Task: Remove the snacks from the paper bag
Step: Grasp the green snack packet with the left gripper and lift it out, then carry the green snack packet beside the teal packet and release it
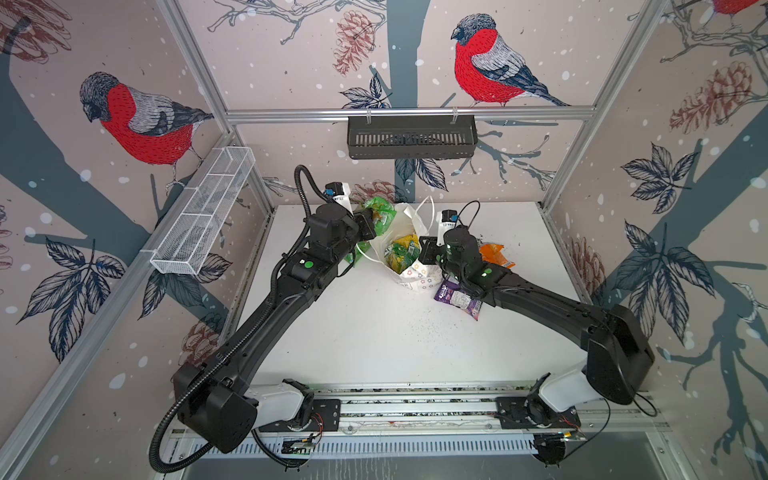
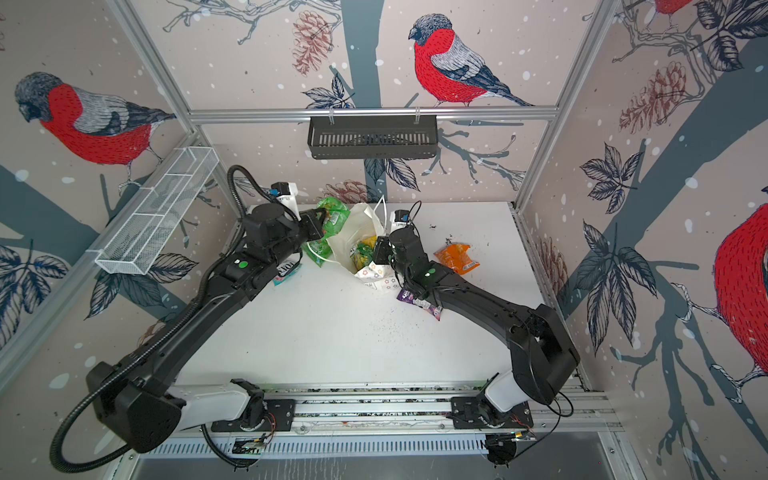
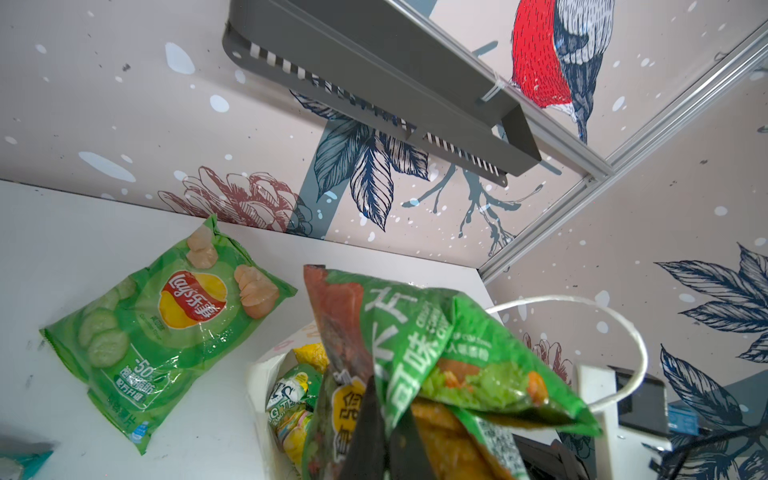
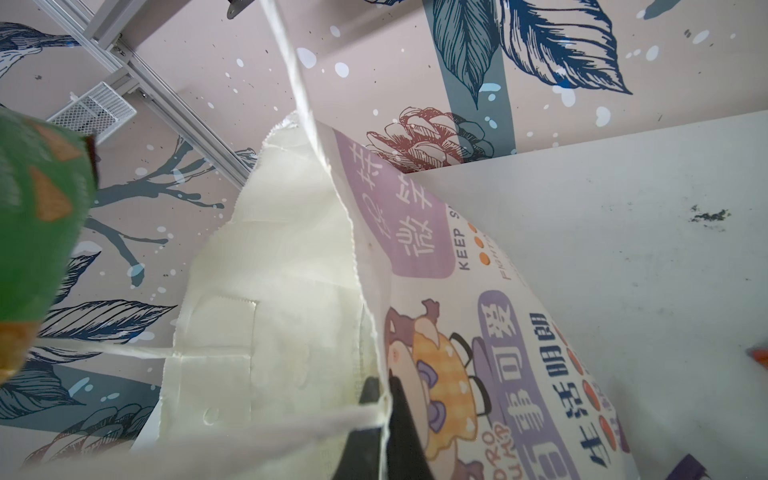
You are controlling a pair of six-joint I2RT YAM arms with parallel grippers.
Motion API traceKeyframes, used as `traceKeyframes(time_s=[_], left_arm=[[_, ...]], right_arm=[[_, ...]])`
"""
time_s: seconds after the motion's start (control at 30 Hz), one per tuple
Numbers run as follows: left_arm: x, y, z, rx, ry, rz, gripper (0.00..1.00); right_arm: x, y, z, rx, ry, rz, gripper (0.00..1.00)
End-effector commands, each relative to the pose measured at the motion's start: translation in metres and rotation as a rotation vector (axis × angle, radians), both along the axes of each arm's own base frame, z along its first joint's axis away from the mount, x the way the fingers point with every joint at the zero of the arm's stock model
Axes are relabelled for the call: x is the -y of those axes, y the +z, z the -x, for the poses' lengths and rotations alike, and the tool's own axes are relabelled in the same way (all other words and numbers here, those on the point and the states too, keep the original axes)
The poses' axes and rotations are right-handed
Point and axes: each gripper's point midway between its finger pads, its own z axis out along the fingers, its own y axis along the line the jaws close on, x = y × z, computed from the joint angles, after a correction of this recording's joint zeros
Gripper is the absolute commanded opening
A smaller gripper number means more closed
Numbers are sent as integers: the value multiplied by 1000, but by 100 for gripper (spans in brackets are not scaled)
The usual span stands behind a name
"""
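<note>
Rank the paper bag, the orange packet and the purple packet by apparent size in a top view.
1. paper bag: clearly the largest.
2 and 3. orange packet and purple packet: they look about alike. The right arm covers part of the purple one, so I leave these two unranked.

Bullfinch-print walls [image 1: 291, 83]; white tabletop [image 1: 374, 332]; blk slotted shelf [image 1: 411, 137] at back, wire basket [image 1: 203, 212] left.

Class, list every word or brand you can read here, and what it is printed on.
"Lay's": green chip bag
"-50": green chip bag
"KEEP S", cut off: paper bag
Teal packet: print too unclear to read
"味": green packet above the paper bag
Purple packet: print too blurred to read
</note>
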Motion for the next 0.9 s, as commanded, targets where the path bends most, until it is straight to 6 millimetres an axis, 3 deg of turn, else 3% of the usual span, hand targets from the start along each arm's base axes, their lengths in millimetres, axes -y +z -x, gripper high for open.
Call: traceKeyframes(time_s=[0.0,0.23,0.5,0.67,0.87], left_arm=[[-12,20,4,47,17,9,0],[-56,38,12,100,150,-29,0],[-96,43,19,113,232,-34,0],[-131,30,14,96,340,-51,0],[-174,0,6,31,416,-46,0]], right_arm=[[2,-1,0,6,-8,20,0],[2,-4,-3,10,-5,32,0],[1,-11,-3,-1,-3,36,0],[1,-11,-4,0,-3,34,0],[1,-6,-2,7,-1,24,0]])
